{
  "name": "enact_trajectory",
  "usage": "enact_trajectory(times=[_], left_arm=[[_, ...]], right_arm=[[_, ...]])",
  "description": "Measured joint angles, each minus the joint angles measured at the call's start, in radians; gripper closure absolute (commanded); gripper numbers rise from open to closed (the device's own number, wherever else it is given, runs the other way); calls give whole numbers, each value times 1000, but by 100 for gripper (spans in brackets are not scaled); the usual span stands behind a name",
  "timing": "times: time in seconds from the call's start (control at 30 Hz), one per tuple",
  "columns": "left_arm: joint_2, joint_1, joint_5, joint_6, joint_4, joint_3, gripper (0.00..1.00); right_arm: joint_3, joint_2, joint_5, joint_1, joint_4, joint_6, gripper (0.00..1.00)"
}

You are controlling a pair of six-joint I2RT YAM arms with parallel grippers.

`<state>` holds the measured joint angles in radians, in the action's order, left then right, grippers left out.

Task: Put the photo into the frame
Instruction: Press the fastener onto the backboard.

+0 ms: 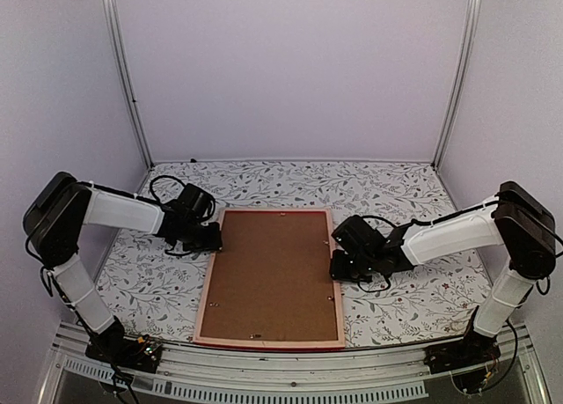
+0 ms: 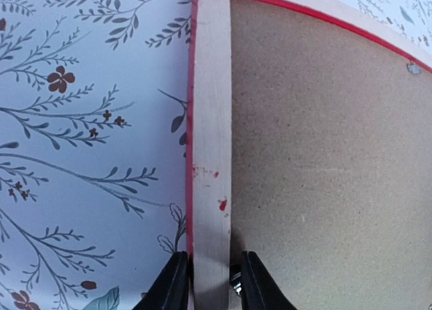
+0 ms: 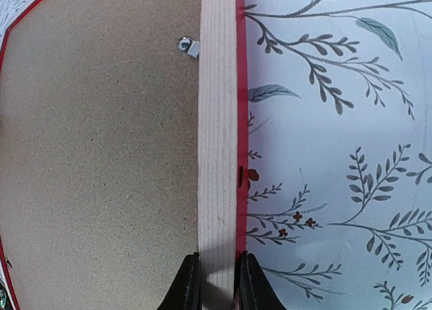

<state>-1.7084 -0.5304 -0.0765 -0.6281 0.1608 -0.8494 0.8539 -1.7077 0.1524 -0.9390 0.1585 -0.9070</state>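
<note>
Flowery table [image 1: 396,188] with the frame [image 1: 201,307] face down in the middle, brown board [image 1: 273,272] in its back. Pinching a side rail: right gripper; left gripper [image 2: 209,269] open around the other. No photo to see; maybe inside already.

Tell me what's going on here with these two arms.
Both arms are working on the frame, which lies face down on the floral table with a brown backing board sitting inside it. The right arm has its jaws clamped on the frame's right rail. The left arm has its jaws on either side of the left rail, though a firm grip there is not certain. The photo is not visible, so I cannot tell whether it is under the board.
</note>
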Motion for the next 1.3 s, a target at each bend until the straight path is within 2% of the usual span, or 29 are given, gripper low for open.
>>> enact_trajectory(times=[0.2,0.37,0.73,1.3], left_arm=[[-44,0,13,6,-1,-43,48],[-61,-2,22,10,2,-64,47],[-36,-18,2,-10,13,-32,53],[0,-22,-18,-31,-10,18,72]], right_arm=[[-12,9,22,-24,1,-41,96],[-16,10,29,-28,-3,-52,96],[-17,10,30,-29,-6,-58,96],[-18,10,30,-29,-8,-61,96]])
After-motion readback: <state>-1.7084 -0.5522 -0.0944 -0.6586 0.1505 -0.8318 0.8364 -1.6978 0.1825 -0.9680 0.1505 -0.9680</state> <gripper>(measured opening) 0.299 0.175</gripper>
